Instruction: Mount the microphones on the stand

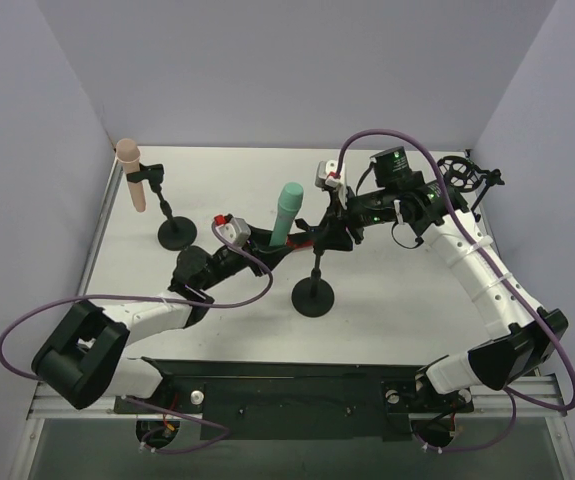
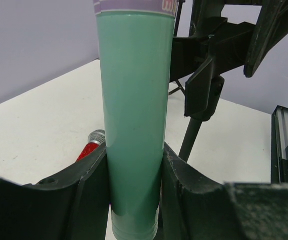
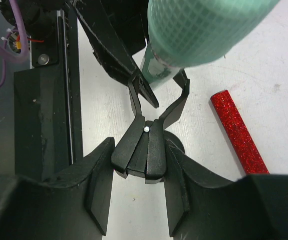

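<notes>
The mint green microphone [image 2: 133, 110] stands upright with my left gripper [image 2: 133, 167] shut on its handle; its mesh head [image 3: 204, 25] rises beside the middle stand [image 1: 314, 290]. My right gripper [image 3: 139, 167] is shut on the handles of that stand's black clip [image 3: 146, 145], whose prongs are spread beside the green handle. On the table beside it lies the glittery red microphone [image 3: 239, 132]. At the back left, the pale pink microphone [image 1: 129, 175] sits clipped in another stand [image 1: 176, 232].
A third stand with a round black mount [image 1: 464, 172] is at the back right corner. White walls close the table on three sides. A black rail [image 1: 297, 385] runs along the near edge between the arm bases.
</notes>
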Robot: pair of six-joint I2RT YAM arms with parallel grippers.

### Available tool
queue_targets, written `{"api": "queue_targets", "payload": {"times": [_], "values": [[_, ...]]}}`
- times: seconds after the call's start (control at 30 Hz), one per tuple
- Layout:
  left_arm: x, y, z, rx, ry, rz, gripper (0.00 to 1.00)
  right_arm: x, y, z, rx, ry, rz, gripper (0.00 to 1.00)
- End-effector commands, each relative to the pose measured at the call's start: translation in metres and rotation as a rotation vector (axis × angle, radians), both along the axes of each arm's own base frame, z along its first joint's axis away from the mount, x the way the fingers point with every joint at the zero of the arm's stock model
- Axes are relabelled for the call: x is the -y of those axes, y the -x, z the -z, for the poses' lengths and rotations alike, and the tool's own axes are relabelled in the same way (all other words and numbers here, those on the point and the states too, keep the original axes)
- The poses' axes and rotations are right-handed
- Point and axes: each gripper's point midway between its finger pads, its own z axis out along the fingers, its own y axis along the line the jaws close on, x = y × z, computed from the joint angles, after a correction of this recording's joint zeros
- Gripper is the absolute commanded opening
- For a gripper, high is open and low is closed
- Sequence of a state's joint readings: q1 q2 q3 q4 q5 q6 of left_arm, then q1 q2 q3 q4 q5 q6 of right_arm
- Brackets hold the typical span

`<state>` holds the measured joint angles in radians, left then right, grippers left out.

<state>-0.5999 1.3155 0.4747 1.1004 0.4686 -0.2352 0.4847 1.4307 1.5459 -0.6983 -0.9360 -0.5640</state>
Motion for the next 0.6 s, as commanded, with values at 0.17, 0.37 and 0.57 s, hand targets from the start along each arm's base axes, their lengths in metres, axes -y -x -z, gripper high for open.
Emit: {"api": "queue_targets", "payload": {"times": [0.17, 0.37, 0.57], "values": [[0.033, 0.017, -0.048, 0.132, 0.175, 0.098, 0.00, -0.007, 0.007, -0.001, -0.081, -0.069, 0.015, 0.03], [0.047, 0.020, -0.054, 0.135, 0.220, 0.096, 0.00, -0.013, 0.005, 0.002, -0.128, -0.115, 0.040, 0.03], [0.060, 0.027, -0.054, 0.127, 0.222, 0.156, 0.00, -0.016, 0.001, 0.009, -0.169, -0.152, 0.071, 0.04]]}}
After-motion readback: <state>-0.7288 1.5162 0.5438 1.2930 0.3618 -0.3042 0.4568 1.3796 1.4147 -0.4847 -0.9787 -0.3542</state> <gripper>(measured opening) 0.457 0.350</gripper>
